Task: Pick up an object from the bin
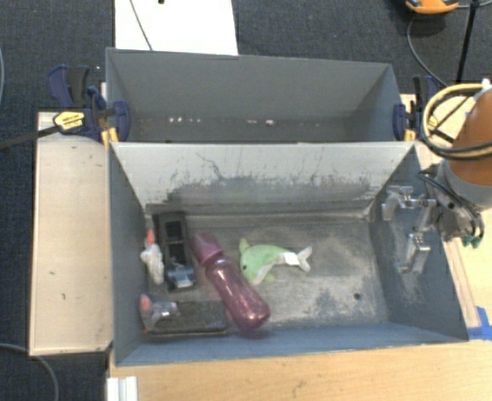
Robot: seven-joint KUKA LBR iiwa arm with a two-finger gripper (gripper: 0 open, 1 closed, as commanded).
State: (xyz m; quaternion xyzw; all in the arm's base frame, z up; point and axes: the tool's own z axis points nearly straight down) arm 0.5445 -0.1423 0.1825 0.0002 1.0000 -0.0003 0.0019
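My gripper (414,256) hangs at the right side of the bin, over the sloping right wall, with nothing between its fingers. Its two metal fingers point down and stand a little apart. Nearest to it lies a green and white toy dolphin (266,261) in the middle of the bin floor, well to the left of the fingers. A purple bottle (230,291) with a pink cap lies slanted just left of the dolphin.
A black boxy thing (174,249), a small white and red figure (152,260) and a dark flat case (184,317) lie along the bin's left side. Bare floor spreads between the dolphin and the right wall.
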